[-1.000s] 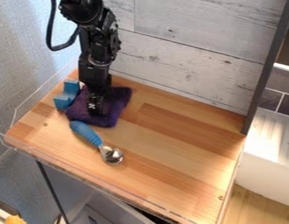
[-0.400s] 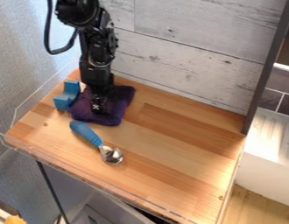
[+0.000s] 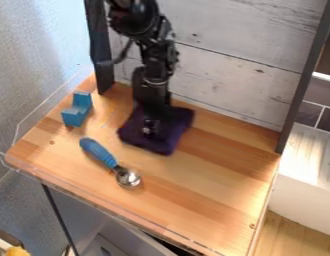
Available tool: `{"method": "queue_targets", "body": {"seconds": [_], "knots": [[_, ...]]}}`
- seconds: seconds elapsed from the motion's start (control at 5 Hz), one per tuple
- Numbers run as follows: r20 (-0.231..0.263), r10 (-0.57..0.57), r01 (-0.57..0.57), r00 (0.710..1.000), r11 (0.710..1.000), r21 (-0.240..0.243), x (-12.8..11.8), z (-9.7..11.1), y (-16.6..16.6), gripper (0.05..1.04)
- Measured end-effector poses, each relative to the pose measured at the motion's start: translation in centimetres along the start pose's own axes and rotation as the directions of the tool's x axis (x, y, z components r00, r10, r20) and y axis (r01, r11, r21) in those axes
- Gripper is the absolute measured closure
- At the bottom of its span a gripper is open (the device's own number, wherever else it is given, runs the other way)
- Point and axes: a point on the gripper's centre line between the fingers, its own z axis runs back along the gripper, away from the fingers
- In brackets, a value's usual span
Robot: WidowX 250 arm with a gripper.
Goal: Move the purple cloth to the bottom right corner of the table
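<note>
Purple cloth (image 3: 176,131) shifted right, beneath the tool (image 3: 149,130), beyond scoop (image 3: 107,161)

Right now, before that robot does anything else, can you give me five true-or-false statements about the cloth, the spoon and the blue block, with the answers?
1. The gripper is at the purple cloth. True.
2. The cloth is in the bottom right corner of the table. False: it is in the upper part, towards the plank wall.
3. The blue block is left of the cloth in the picture, with bare wood between them. True.
4. The spoon has a blue handle and a metal bowl. True.
5. The spoon lies on top of the cloth. False: it lies on the wood, below and to the left of the cloth in the picture.
</note>
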Motion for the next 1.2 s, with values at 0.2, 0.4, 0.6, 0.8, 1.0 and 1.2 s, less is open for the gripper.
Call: {"method": "queue_targets", "body": {"seconds": [0.2,0.4,0.6,0.8,1.0,1.2], "knots": [[-0.004,-0.09,0.09,0.996,0.996,0.0,-3.2,0.2,0.6,0.085],[-0.014,-0.187,0.187,0.982,0.982,0.005,-6.6,0.4,2.3,0.084],[-0.023,-0.264,0.264,0.964,0.964,0.008,-9.4,0.8,4.1,0.084],[-0.025,-0.315,0.316,0.949,0.949,0.025,-11.0,0.9,6.3,0.083],[-0.025,-0.333,0.334,0.943,0.942,0.043,-11.4,0.8,8.1,0.083],[-0.021,-0.328,0.328,0.945,0.943,0.059,-10.9,0.8,9.8,0.083]]}}
